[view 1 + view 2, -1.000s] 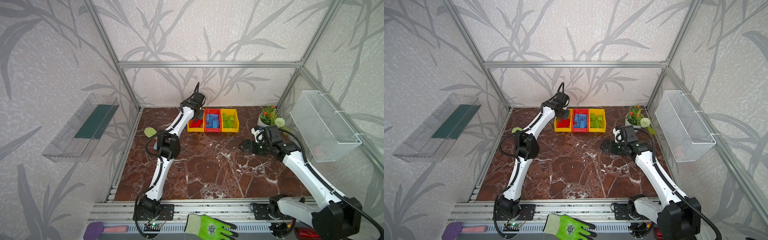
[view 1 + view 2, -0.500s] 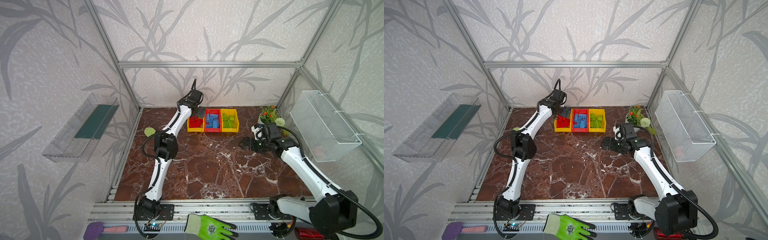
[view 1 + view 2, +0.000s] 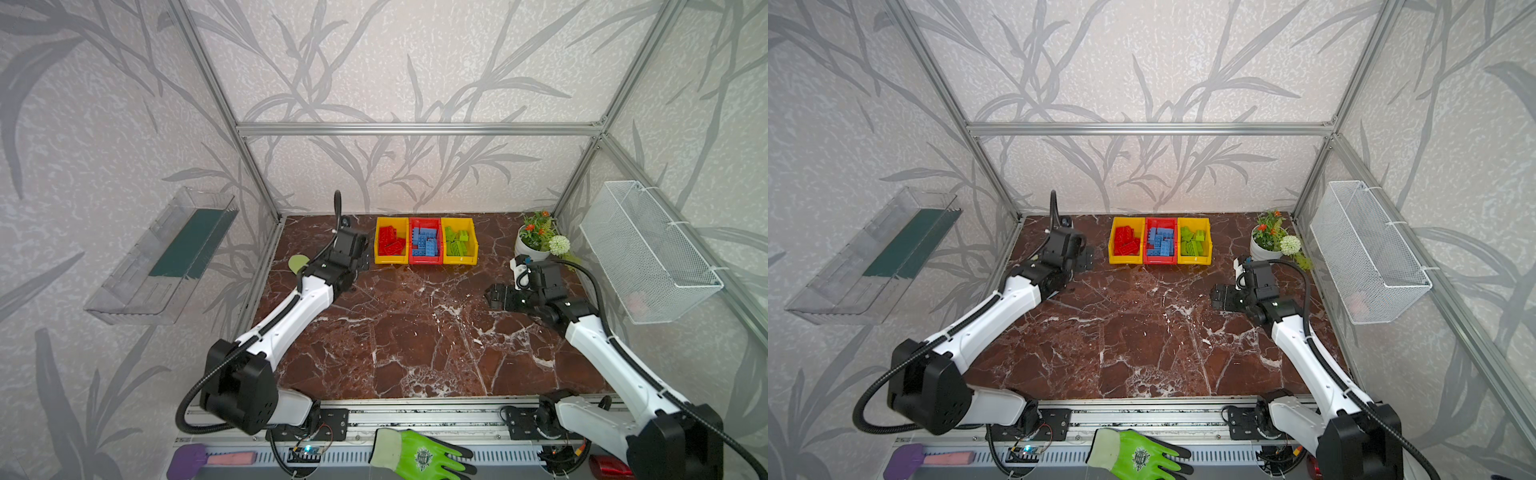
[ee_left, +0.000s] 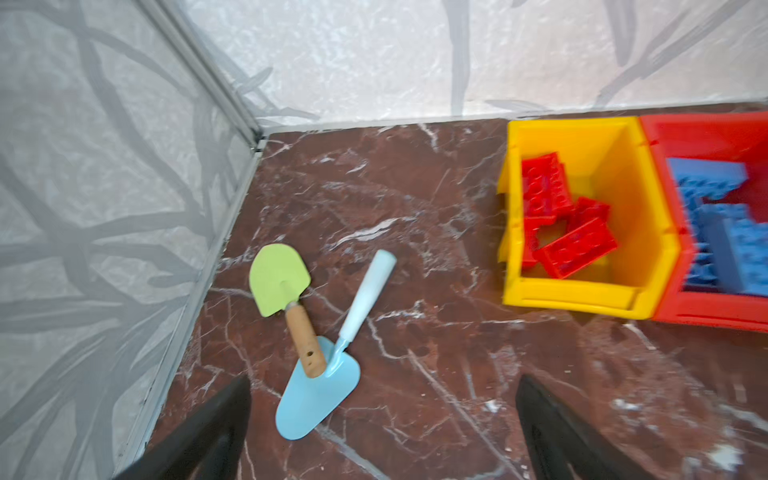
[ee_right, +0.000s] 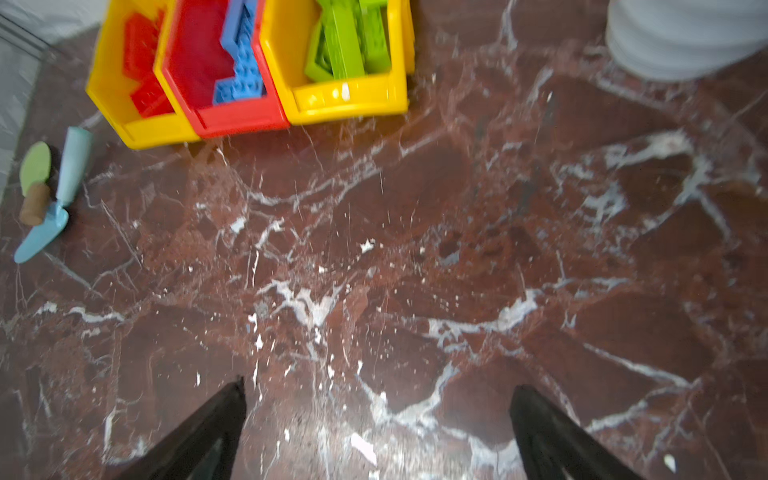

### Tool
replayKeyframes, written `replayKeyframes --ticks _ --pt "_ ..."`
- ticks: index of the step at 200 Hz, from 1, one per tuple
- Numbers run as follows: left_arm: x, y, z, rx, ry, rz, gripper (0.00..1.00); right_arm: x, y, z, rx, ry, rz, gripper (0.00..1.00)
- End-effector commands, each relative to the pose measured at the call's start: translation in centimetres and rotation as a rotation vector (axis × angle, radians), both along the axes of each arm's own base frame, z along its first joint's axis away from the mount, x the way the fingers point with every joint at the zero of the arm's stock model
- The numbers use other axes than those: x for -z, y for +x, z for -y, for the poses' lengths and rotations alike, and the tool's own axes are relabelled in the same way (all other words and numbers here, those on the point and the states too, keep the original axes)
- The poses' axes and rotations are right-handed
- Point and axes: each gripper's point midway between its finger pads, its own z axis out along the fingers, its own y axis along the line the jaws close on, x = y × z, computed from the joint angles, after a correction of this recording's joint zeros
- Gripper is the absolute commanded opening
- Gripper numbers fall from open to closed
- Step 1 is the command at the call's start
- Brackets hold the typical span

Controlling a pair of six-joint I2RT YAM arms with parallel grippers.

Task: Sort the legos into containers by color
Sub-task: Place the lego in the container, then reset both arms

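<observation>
1. I see the containers [image 3: 425, 261] against the back wall [image 3: 415, 174] — the left wrist view cuts off the red bin [image 4: 706, 137].
2. Left gripper [image 4: 382, 384] beside them, right gripper [image 5: 376, 392] well apart: both jaws wide, empty.
3. Legos [image 3: 424, 243] lie inside, one colour per bin.
4. Green trowel [image 3: 297, 262] — half hidden behind the left arm [image 3: 291, 316].

Shows the right tool [image 5: 378, 384], jaws spread wide, above the marble tabletop [image 5: 415, 249]. Farther off, finds three joined containers [image 5: 349, 99] holding red legos [image 5: 145, 95], blue legos [image 5: 241, 79], green legos [image 5: 345, 41], one colour each, two trowels [image 5: 77, 162] alongside.
</observation>
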Motion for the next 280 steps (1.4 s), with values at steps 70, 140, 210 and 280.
replayKeyframes --ticks 70,140,210,280 --pt "4.5 -3.0 -6.1 -0.112 0.097 0.290 0.99 0.1 2.8 4.7 0.114 -0.274 0.436 0.99" --pt "8.3 -1.5 -12.6 -0.253 -0.033 0.322 0.99 1.8 6.2 5.2 0.122 -0.362 0.567 0.99" --pt "10.5 0.2 -11.0 -0.116 -0.070 0.297 0.99 6.0 9.7 5.3 0.068 -0.364 0.541 0.99" --pt "10.7 0.3 -11.0 -0.101 -0.098 0.273 0.99 5.9 10.0 5.8 0.084 -0.340 0.537 0.99"
